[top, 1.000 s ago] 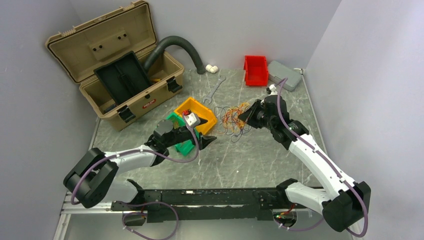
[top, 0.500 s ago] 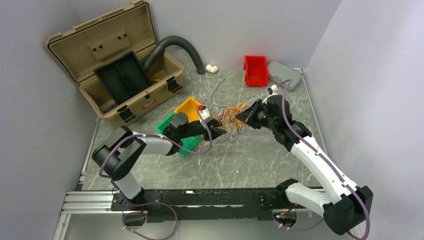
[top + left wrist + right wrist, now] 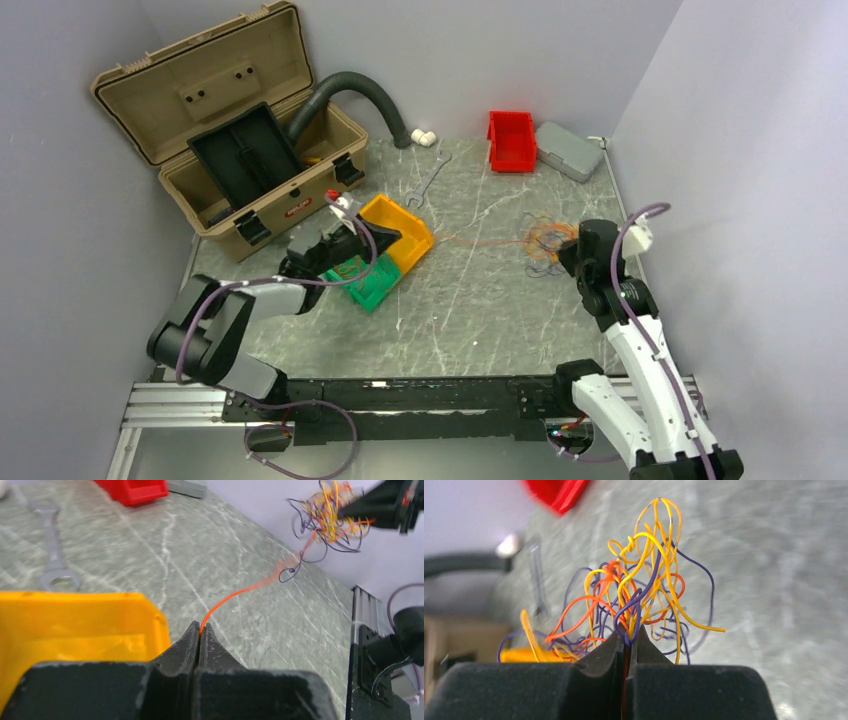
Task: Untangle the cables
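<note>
Already under way: one orange strand stretched out of the knot, all the rest tangled.

Grips the end of a single orange wire [image 3: 227, 599] in the left hand [image 3: 200, 630], pinched fully shut, above the yellow bin [image 3: 75, 625] near the middle of the table [image 3: 470, 310]. Clamps the cables [image 3: 639, 595] in the right hand [image 3: 626, 647], closed tight on a few loops, the bunch held up near the right edge, about midway between the near and far edges. Spans the gap with that one strand, slack and not yet free of the knot. Leaves, by the look of it, much still to do: yellow, orange and dark loops interlaced, each to be drawn apart.
</note>
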You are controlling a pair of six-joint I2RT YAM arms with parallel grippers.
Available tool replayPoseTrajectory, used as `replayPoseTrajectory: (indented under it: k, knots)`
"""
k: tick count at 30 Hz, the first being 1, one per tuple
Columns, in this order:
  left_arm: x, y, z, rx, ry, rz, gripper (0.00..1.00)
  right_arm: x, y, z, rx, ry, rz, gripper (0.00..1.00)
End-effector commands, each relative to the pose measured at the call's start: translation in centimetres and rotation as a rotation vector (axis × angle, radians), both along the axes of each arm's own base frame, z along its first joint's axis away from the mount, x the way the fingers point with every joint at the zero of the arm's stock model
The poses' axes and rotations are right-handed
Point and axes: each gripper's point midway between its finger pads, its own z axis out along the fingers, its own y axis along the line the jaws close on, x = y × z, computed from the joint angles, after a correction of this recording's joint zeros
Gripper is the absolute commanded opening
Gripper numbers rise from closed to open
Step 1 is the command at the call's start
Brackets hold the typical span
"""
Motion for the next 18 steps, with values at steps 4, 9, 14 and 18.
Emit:
replayPoseTrajectory:
  k: [4, 9, 14, 18]
  knots:
    - [0.4, 4.8, 4.2, -0.047, 0.039, 0.189, 0.0, -4.1, -7.3, -3.8, -0.123, 0.063, -0.326, 0.0]
    - [1.9, 10.0, 5.4, 0.025, 0.115, 0.484, 0.0, -4.8, -7.9, -5.9, -0.12, 0.146, -0.382, 0.0]
    - [1.5, 13.9, 6.9, 0.041, 0.147, 0.624, 0.0, -4.3, -7.6, -6.5, -0.128, 0.142, -0.347, 0.0]
    - [1.3, 13.5, 6.7, 0.065, 0.188, 0.598, 0.0, -3.9, -6.5, -7.9, -0.088, 0.17, -0.302, 0.0]
